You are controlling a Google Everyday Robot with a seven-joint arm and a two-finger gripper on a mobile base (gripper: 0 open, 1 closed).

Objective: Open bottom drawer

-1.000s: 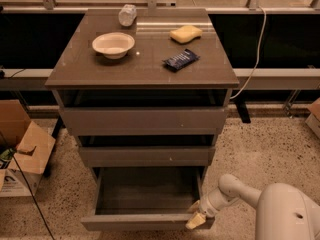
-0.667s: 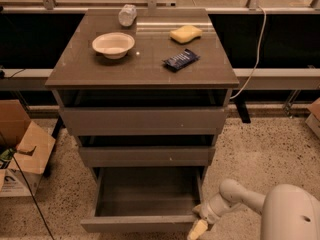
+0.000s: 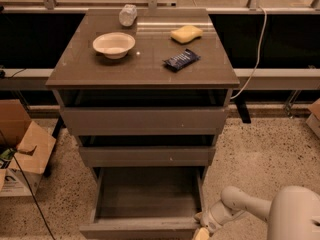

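The bottom drawer (image 3: 142, 228) of the grey-brown cabinet stands pulled far out toward me, and its plain tray shows bare inside. Its low flat front panel runs along the lower edge of the view. My gripper (image 3: 201, 231) is at the drawer front's right end, low in the view, with the white arm reaching in from the lower right. The fingertips run off the bottom edge.
The cabinet top (image 3: 80, 74) holds a white bowl (image 3: 114, 44), a yellow sponge (image 3: 186, 33), a dark blue packet (image 3: 181, 60) and a crumpled clear bottle (image 3: 128, 15). An open cardboard box (image 3: 22, 151) sits on the speckled floor at left. A white cable (image 3: 257, 54) hangs at right.
The drawer has slid a little further out toward me, and my gripper has moved down with its front edge.
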